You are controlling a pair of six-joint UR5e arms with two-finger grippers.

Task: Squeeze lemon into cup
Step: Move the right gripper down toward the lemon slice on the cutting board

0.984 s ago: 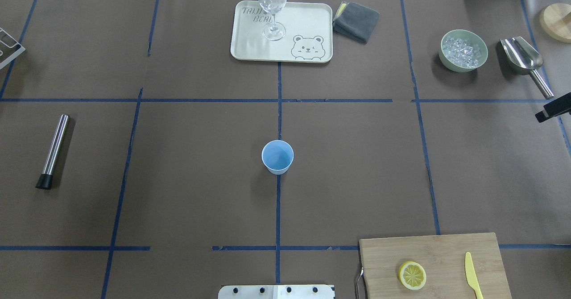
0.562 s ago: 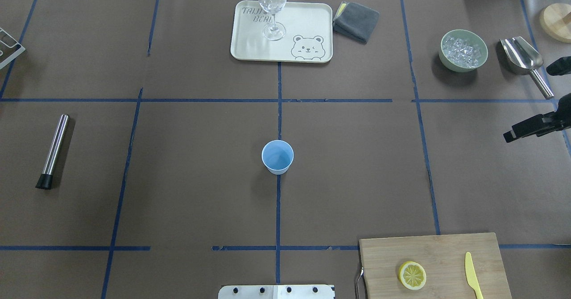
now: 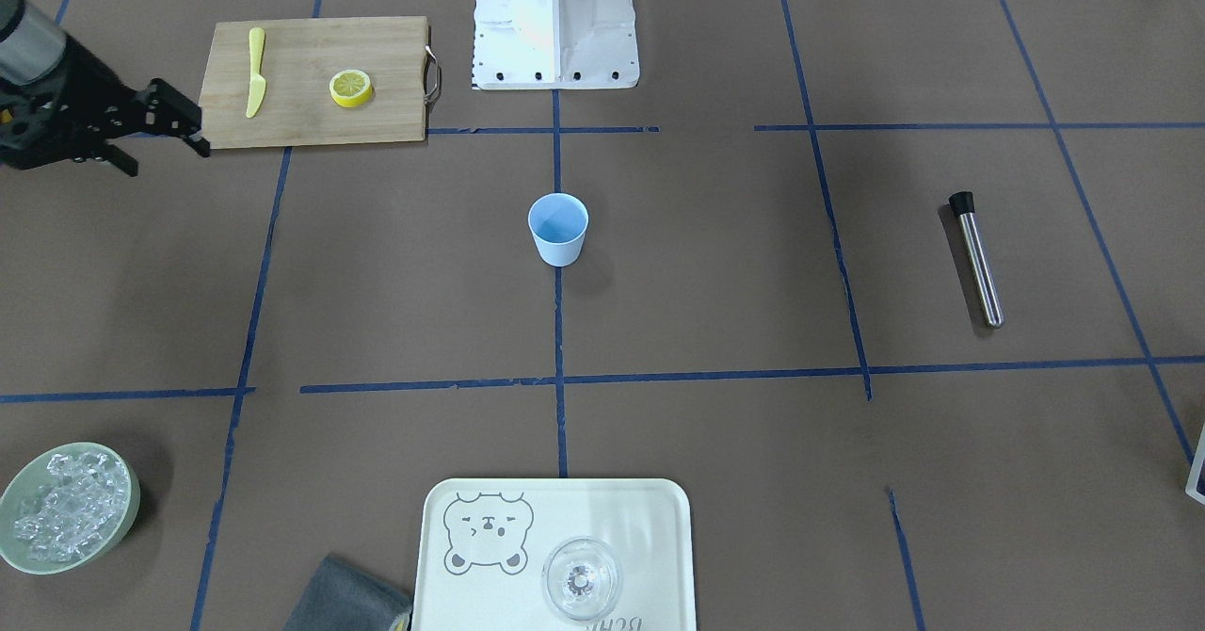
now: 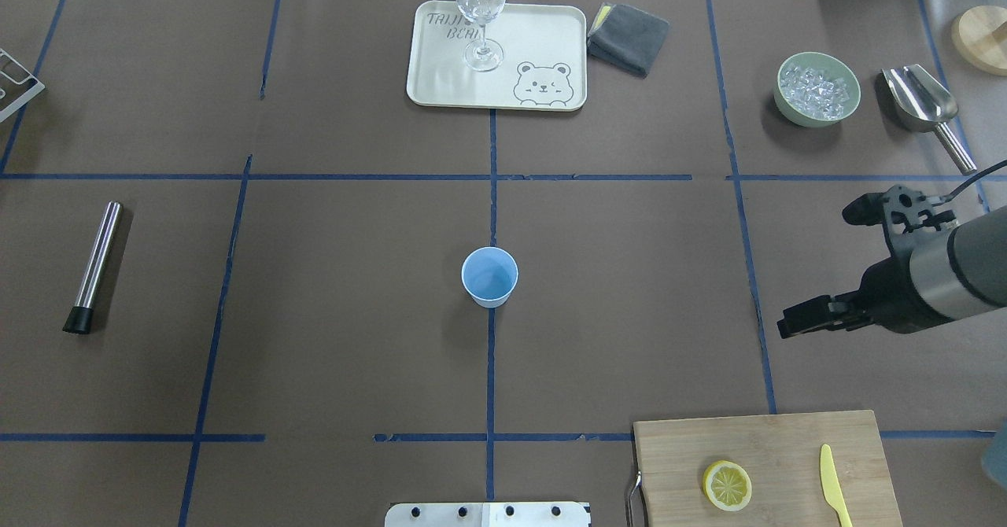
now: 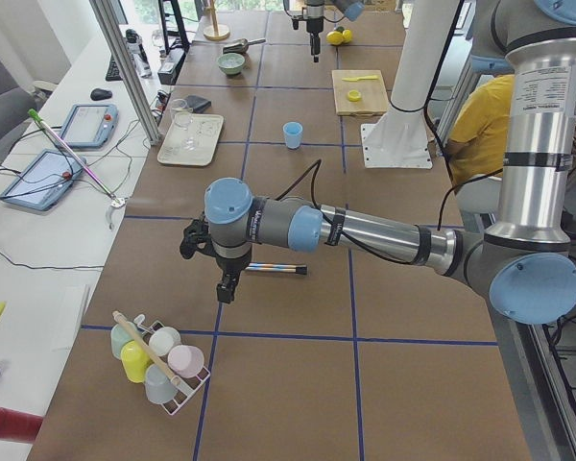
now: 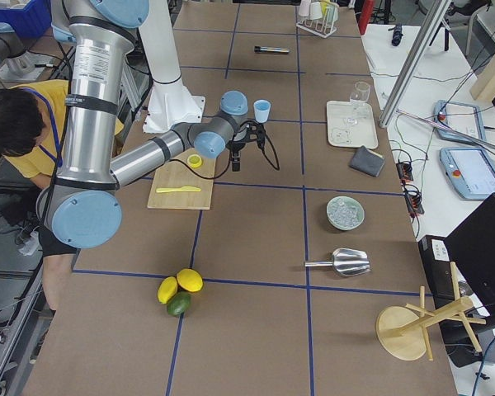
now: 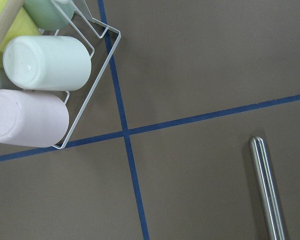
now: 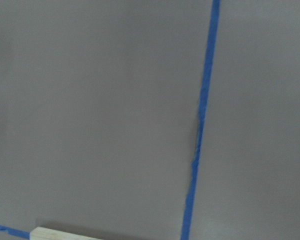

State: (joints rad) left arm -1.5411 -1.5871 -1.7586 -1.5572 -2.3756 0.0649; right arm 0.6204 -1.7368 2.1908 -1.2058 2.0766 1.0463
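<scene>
Lemon (image 4: 727, 485): lay cut face up on the cutting board (image 4: 787, 436) at the robot's edge of the desk (image 4: 354, 354), well apart from the cup (image 4: 489, 276) at the desk's middle. Right claw (image 4: 813, 271): spread wide and empty, beyond the board's far edge. The lemon lay back toward the robot's base and slightly cupward, so this arm was judged nearer. Left claw (image 5: 227, 291): far off by a rack of cups; whether it was spread or pressed together could not be told.

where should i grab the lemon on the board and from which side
Probably best to take the lemon by its yellow rind, fingers on opposite sides, coming straight down. It lies on the cutting board cut face up, so the rind wall is free all round; the knife lies well apart.
</scene>
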